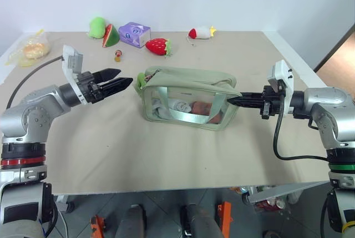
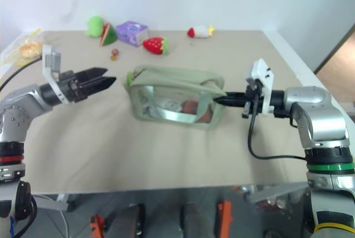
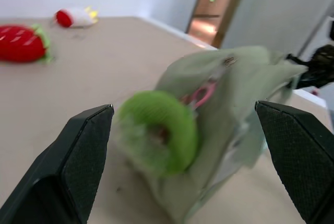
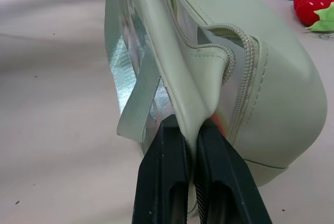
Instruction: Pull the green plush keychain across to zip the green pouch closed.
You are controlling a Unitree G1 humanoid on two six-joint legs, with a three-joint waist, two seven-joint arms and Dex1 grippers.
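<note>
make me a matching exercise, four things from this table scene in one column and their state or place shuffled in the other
Things:
1. left gripper
2. right gripper
3. green plush keychain
4. strawberry plush

States or places:
A. hangs at the green pouch's end, ungrasped
B. fingers pinched on the pouch's fabric
C. lies on the table's far side
D. fingers spread open

Pairs: 1-D, 2-B, 3-A, 4-C
</note>
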